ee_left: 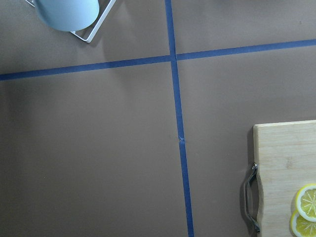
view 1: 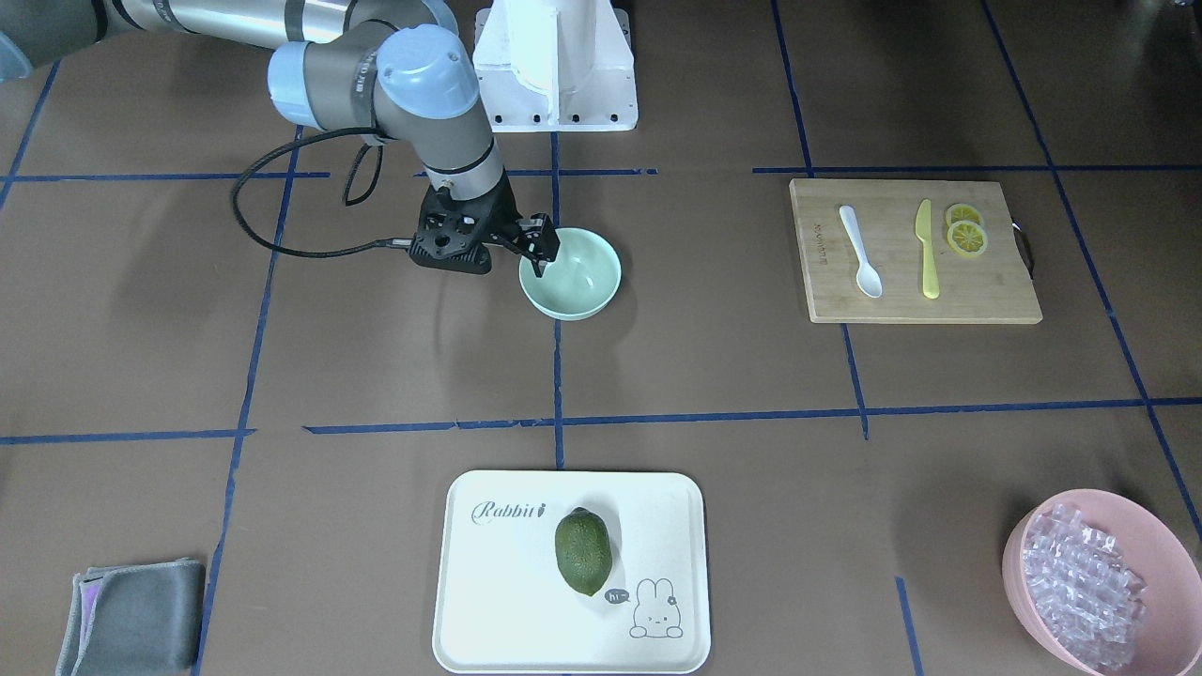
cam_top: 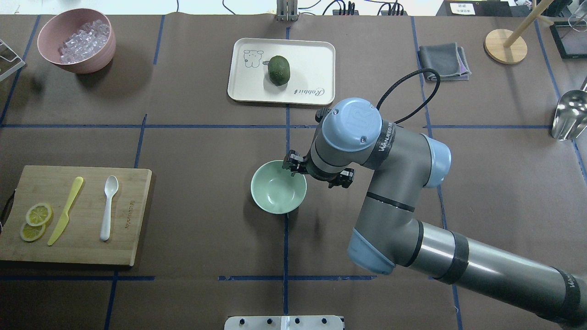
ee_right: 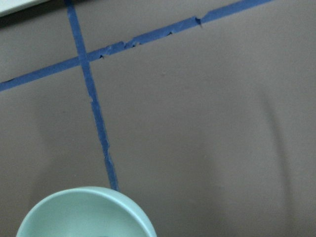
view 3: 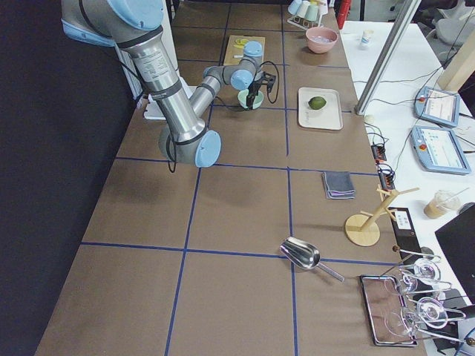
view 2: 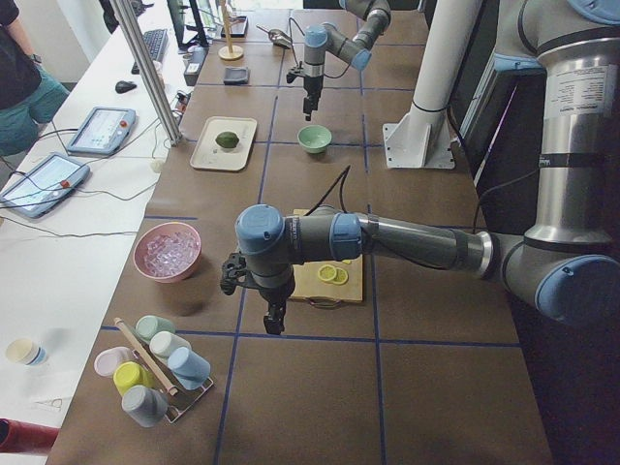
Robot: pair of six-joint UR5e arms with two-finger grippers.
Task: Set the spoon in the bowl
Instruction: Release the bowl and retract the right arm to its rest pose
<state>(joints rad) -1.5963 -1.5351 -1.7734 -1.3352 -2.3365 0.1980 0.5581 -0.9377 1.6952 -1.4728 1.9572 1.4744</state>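
Right claw (view 1: 542,255) is hanging at the far right rim of the bowl (cam_top: 275,195), and it is open; likewise for the left claw (view 2: 274,320), hovering over the bench (view 2: 310,387). Well left of the bowl, the spoon (cam_top: 108,206) is lying on the cutting board (cam_top: 133,215) beside the yellow knife (cam_top: 66,211)

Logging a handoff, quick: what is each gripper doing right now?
Left gripper: open.
Right gripper: at the rim of the bowl; open.
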